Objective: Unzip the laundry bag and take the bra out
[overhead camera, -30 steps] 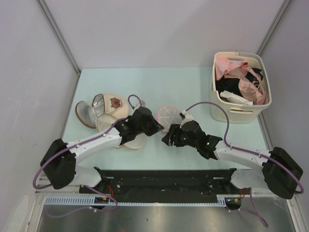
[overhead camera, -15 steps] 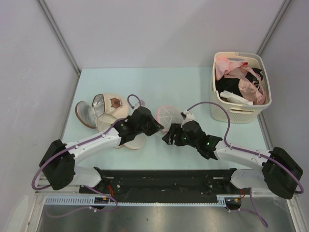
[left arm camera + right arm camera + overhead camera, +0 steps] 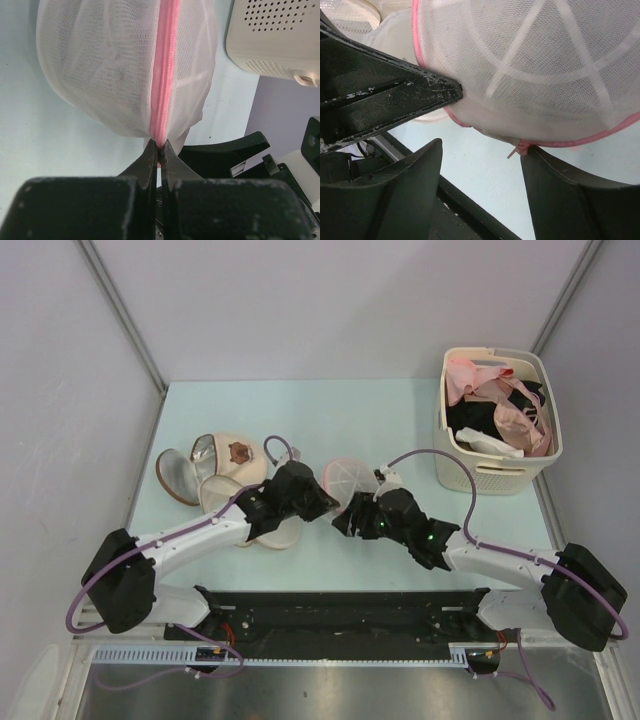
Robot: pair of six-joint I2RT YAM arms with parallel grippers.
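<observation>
Pale green desk [image 3: 300, 410], seen from above: the left arm [image 3: 200, 530] and right arm [image 3: 500, 560] meet at the laundry bag [image 3: 350, 477]. It lies mid-desk between pale pouches [image 3: 232, 455] on the left and a cream basket [image 3: 495, 475] of garments at the right. From here we cannot tell how either jaws stand.

From the left wrist, we see the left jaws pinched tight on the bag's pink zip rim [image 3: 165, 75] at its near edge.

From the right wrist, the right jaws stand wide around the small zip pull [image 3: 516, 149], which is not yet gripped.

We judge the risk to be a miss. The right jaws could close on mesh rather than the tiny pull, or the left pinch could slip off the thin rim once pulling starts.

The bra shows in none of the 3 views; the mesh reads only white, and the bag's far side is cut off.
</observation>
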